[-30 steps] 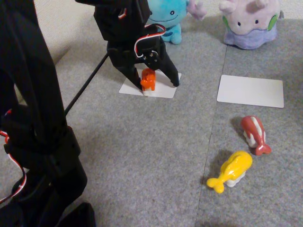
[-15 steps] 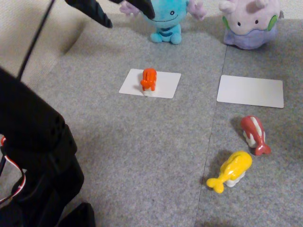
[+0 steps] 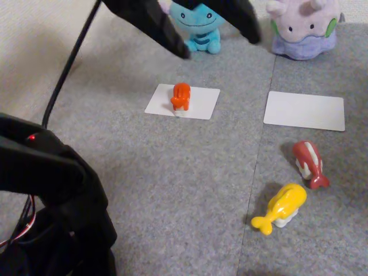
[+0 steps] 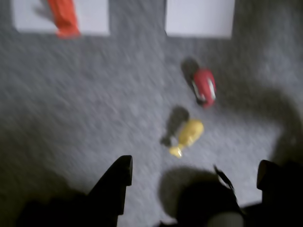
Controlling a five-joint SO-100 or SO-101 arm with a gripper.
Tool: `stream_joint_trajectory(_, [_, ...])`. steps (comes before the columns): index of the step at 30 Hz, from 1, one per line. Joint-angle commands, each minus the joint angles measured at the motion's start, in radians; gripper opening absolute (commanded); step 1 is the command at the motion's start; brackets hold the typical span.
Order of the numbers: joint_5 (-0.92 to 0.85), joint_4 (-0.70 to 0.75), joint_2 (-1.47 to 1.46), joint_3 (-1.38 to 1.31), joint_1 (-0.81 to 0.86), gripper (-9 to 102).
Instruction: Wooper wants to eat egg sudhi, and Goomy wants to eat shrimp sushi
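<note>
A: Two plush toys seated at the far edge of the grey carpet: light-blue smiling Wooper on the left of the fixed view, pale lilac blob-shaped Goomy on the right. Presumably posed as diners, one per serving place.

B: Confirmed. Two flat white rectangular cards laid as plates, left card before Wooper, right card before Goomy.

A: Black two-finger gripper raised above the cards, fingers partly open, holding nothing.

B: Matches the wrist view: both black fingers parted, carpet between them.

A: Yellow fish-tailed sushi toy, likely the egg piece, lying on bare carpet, near right. Not yet served.

B: Red-and-white striped sushi toy just beyond it, apart from it, off both cards.

A: Small orange sushi toy, likely the shrimp, on the left card's near-left part.

B: Judged misplaced if shrimp: Goomy's order, Wooper's plate.
</note>
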Motion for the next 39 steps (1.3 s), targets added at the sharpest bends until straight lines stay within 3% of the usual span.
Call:
stream_joint_trajectory(1, [-0.106, 0.011, 0.025, 0.012, 0.094, 31])
stream_joint_trajectory(7, [-0.175, -0.094, 0.025, 0.218, 0.176, 31])
stream_joint_trajectory(18, [-0.181, -0.460, 0.025, 0.627, 0.193, 31])
stream_joint_trajectory(26, [-0.215, -0.589, -0.015, 0.658, 0.327, 31])
stream_joint_trajectory(39, [-0.196, -0.730, -0.345, 0.629, 0.325, 31])
